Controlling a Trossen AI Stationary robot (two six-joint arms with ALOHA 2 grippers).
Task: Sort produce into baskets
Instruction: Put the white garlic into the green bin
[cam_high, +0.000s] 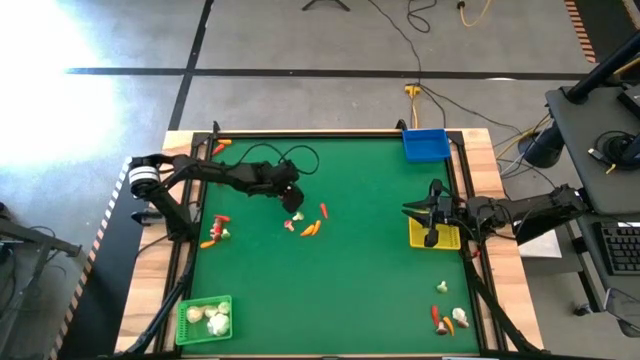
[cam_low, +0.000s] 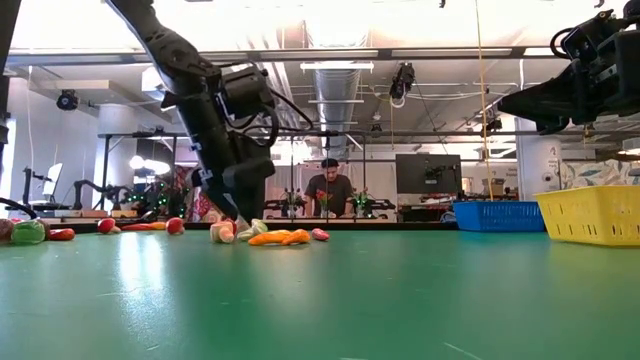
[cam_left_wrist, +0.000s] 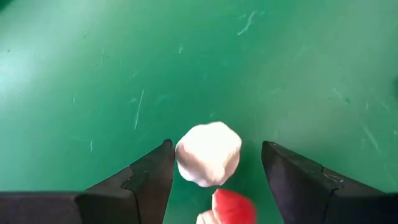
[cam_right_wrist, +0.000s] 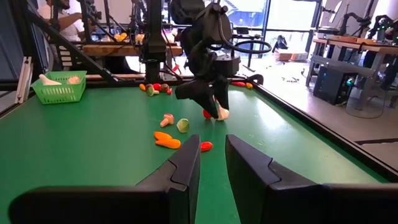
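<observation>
Near middle of green surface, slightly toward left side: left hand down low, fingers spread apart w/ whitish bulb between them, not yet gripped; small red-and-white piece just beside bulb, nearer wrist. Just to its right on surface, loose cluster: orange carrot sticks, a small mushroom-like piece, one red piece. Another small group near left edge, a couple of orange bits at far left corner, and more produce at near right corner.

Green basket at near left corner, holding several whitish bulbs. Blue basket at far right corner. Yellow basket at right edge, mid-way along.

Right hand hanging over yellow basket, off surface, fingers slightly parted, holding nothing.

Beyond surface in low view: person seated at a bench in room behind.
</observation>
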